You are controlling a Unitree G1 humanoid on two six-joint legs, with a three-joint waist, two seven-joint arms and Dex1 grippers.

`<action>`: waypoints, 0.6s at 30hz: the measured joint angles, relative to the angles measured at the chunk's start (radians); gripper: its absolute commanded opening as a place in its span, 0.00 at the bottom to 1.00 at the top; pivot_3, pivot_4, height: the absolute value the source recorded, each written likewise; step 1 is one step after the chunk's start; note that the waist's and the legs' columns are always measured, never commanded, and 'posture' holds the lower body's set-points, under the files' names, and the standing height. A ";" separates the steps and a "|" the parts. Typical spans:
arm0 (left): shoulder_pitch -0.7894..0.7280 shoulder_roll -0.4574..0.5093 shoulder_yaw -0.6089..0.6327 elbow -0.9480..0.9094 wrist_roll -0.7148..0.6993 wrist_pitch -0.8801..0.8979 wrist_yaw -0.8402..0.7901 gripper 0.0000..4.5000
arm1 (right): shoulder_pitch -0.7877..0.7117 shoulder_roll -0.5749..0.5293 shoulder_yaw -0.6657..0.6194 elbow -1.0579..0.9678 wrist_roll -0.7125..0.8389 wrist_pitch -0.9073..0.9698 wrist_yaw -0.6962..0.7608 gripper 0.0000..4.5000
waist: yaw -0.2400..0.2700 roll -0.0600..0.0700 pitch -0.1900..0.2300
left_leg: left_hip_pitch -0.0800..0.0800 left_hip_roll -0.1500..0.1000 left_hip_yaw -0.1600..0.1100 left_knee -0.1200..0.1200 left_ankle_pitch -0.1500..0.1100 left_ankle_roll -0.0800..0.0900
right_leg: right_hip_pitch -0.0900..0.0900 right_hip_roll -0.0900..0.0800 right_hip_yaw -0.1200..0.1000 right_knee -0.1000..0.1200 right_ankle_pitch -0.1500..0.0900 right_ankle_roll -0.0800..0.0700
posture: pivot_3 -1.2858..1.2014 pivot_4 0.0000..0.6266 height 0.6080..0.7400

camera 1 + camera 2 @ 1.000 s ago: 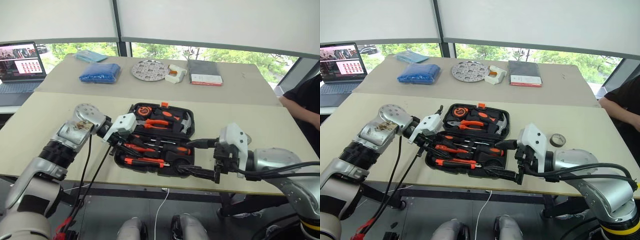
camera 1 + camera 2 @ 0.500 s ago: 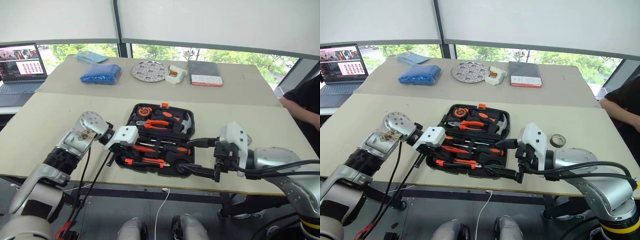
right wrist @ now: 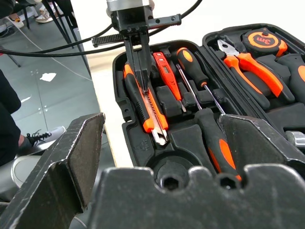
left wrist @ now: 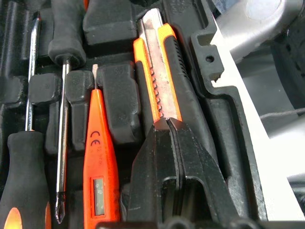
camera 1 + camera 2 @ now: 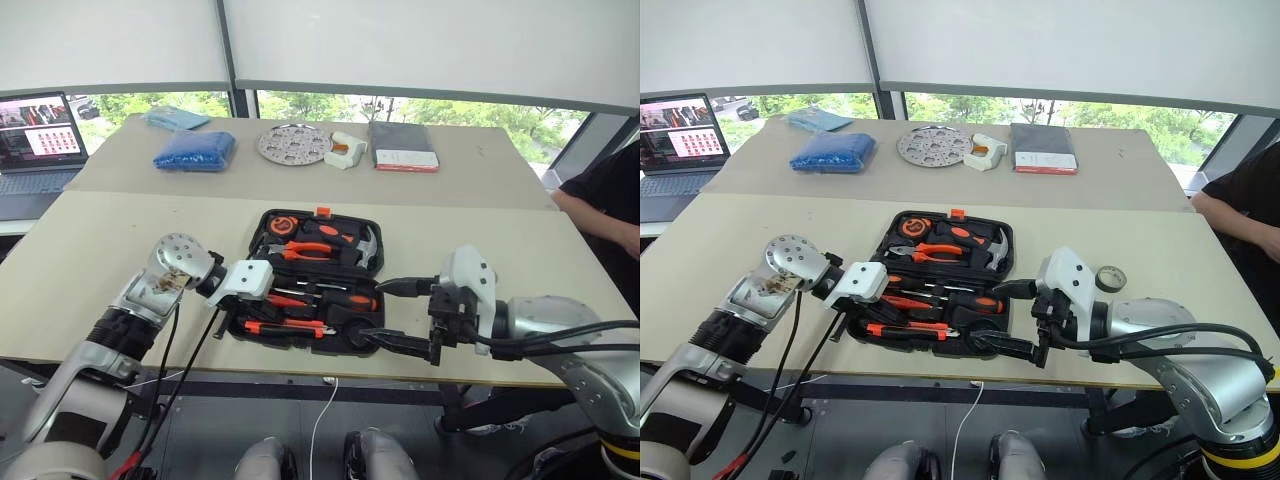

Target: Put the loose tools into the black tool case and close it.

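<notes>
Here the knife (image 4: 158,81) is seated in the front recess of the open case (image 5: 262,222) on the table (image 5: 90,240). The left gripper (image 4: 172,143), pinched shut, presses on it; pressure is best kept straight down. The right gripper (image 5: 400,314) is held wide beside the case.

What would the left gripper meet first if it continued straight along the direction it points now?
Most likely the orange-and-black utility knife lying in the black moulded tool case: the left gripper, shut, already sits right at it; actual contact is unclear.
</notes>
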 measured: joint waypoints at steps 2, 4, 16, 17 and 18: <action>-0.008 0.006 -0.002 0.000 -0.039 0.062 -0.012 0.01 | 0.000 0.000 0.000 0.000 0.000 0.000 0.002 1.00 | 0.002 0.000 0.000 | -0.001 0.000 0.000 0.000 0.000 0.000 | 0.000 0.000 0.000 0.000 0.000 0.000 | 0.52 0.24 0.84; -0.015 0.030 -0.005 -0.028 -0.105 0.124 -0.018 0.01 | 0.000 -0.001 0.000 0.000 0.000 0.000 0.004 1.00 | 0.003 0.000 0.000 | -0.001 0.000 0.000 0.000 0.000 0.000 | -0.001 0.000 0.000 0.000 0.000 0.000 | 0.52 0.24 0.84; 0.005 0.073 -0.091 -0.057 -0.086 -0.004 -0.021 0.01 | 0.011 -0.034 0.017 -0.010 -0.013 -0.001 0.039 1.00 | 0.014 0.000 0.000 | 0.000 -0.001 0.000 0.000 0.000 0.001 | 0.001 -0.002 -0.001 0.000 0.000 0.000 | 0.52 0.24 0.84; 0.005 0.065 -0.086 -0.046 -0.079 -0.022 -0.020 0.01 | 0.011 -0.034 0.017 -0.010 -0.013 -0.001 0.039 1.00 | 0.016 0.000 0.000 | 0.000 -0.001 -0.001 0.000 -0.001 0.001 | 0.001 -0.002 -0.001 0.000 0.000 0.001 | 0.52 0.24 0.84; 0.005 0.057 -0.081 -0.035 -0.074 -0.036 -0.020 0.01 | 0.011 -0.034 0.017 -0.010 -0.013 -0.001 0.039 1.00 | 0.018 0.000 0.000 | 0.001 -0.001 -0.001 0.000 -0.001 0.001 | 0.002 -0.003 -0.001 0.000 0.001 0.001 | 0.52 0.24 0.84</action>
